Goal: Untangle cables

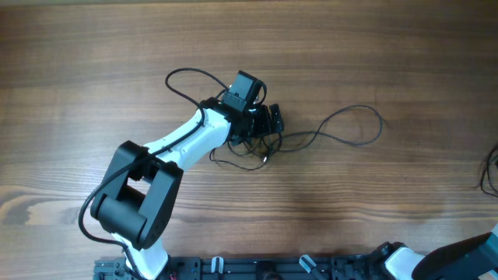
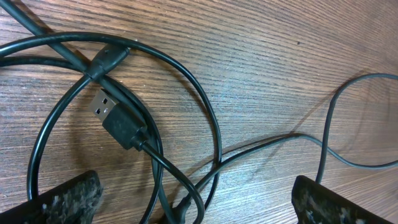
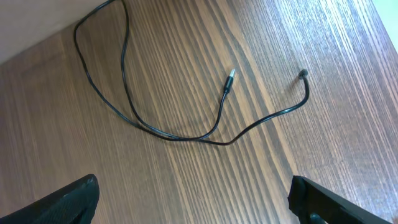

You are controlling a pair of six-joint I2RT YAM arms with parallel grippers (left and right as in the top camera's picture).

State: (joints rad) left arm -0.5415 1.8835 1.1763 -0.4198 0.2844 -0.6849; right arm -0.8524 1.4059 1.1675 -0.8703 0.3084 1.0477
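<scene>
- table (image 1: 373,47): wood-grain top that fills the overhead view. there is broad bare surface on every side of the tangle. in the right wrist view its edge cuts across the upper left corner.
- arms, two: the left arm (image 1: 179,144) reaches from the near-left base to the table's middle. the right arm (image 1: 459,260) sits at the near-right corner, mostly cut off.
- left gripper (image 2: 196,199): fingers spread wide and low over the tangle, pinching nothing. cords lie on the wood between them.
- right gripper (image 3: 193,202): fingers spread wide with nothing between them.
- cables (image 1: 253,148): thin black cords tangled at table centre beside the left gripper, with one strand looping off to the right. the count within the tangle cannot be told.
- loose cable (image 3: 168,134): one, well apart from the tangle, lying in open curves with both ends showing.
- usb plug (image 2: 106,109): one, with a metal tip, lying inside a cord loop.
</scene>
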